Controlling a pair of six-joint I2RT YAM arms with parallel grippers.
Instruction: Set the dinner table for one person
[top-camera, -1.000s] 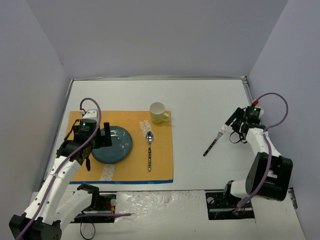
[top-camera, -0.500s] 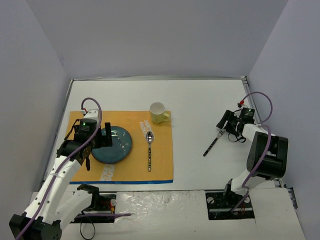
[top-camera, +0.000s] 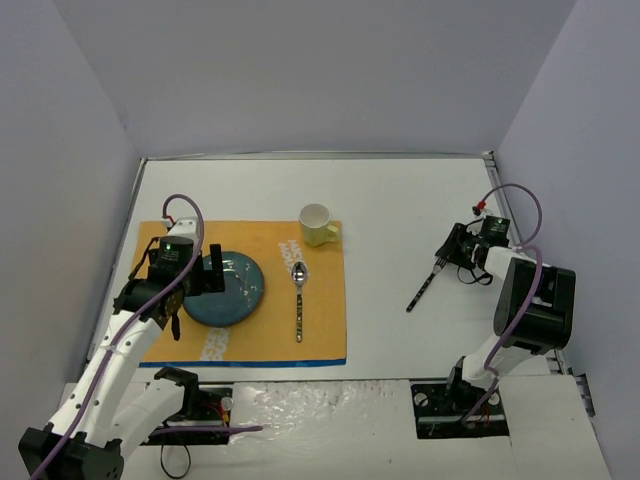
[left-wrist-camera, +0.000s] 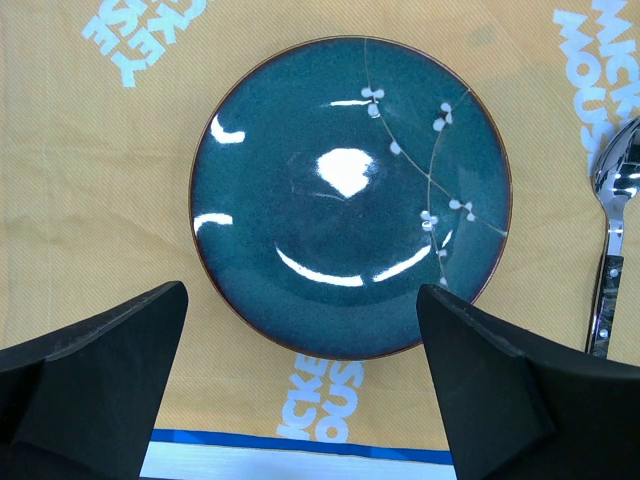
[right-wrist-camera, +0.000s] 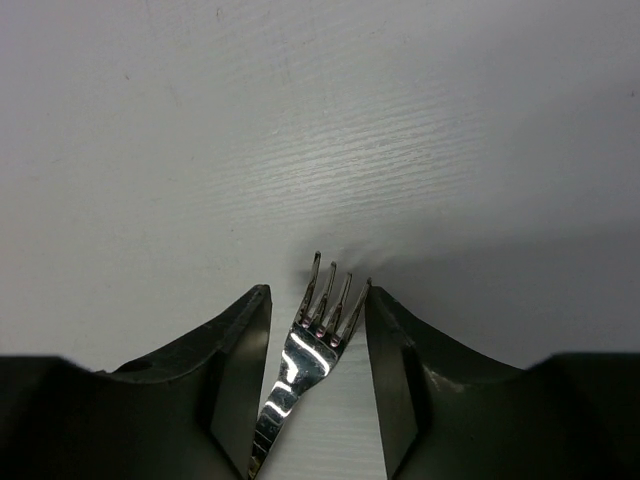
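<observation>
The right gripper (right-wrist-camera: 317, 292) sits low over the dinner table (top-camera: 400, 195) at its right side, with one dark finger on each side of the head of a fork (top-camera: 424, 287). The jaws are narrowly spaced. The right-hand finger looks to be against the outer tine, while a thin strip of white shows beside the left-hand one, so I cannot tell whether the fork is pinched. The fork lies flat on the bare white top, its tines toward the far right and its handle toward the near left.

The left gripper (left-wrist-camera: 300, 300) hangs above a blue plate (left-wrist-camera: 350, 200) with its jaws spread wide and nothing between them. The plate rests on an orange placemat (top-camera: 320, 330) at the left of the table. On the same mat a spoon (top-camera: 298, 300) lies just right of the plate, and a pale yellow mug (top-camera: 317, 225) stands at the far right corner.
</observation>
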